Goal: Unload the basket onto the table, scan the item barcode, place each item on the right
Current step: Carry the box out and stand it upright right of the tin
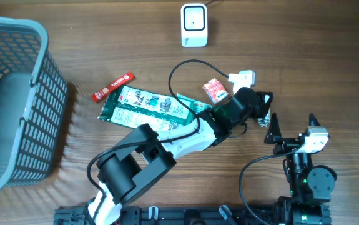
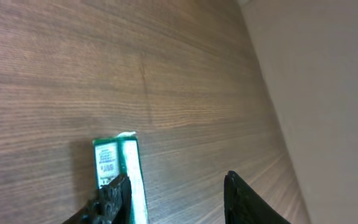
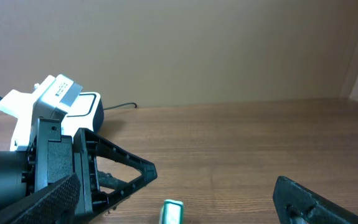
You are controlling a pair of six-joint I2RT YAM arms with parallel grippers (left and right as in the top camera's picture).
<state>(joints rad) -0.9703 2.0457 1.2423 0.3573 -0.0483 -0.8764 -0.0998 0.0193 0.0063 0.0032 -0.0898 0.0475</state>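
Observation:
The item is a small green-and-white box (image 2: 114, 167) with a printed label, lying on the table below my left gripper. The fingers stand clear of the box, and my left gripper (image 2: 175, 200) is open. From overhead this gripper (image 1: 263, 111) reaches far right of centre. The box's end (image 3: 172, 213) shows low in the right wrist view, between the wide-open fingers of my right gripper (image 3: 182, 206), which hovers close by (image 1: 291, 129). The white scanner (image 1: 193, 25) stands at the far edge of the table.
A grey mesh basket (image 1: 17, 100) fills the left side. A large green packet (image 1: 145, 106), a red stick packet (image 1: 112, 86) and a small red packet (image 1: 215, 90) lie mid-table. A black cable (image 1: 179, 69) loops near the left arm.

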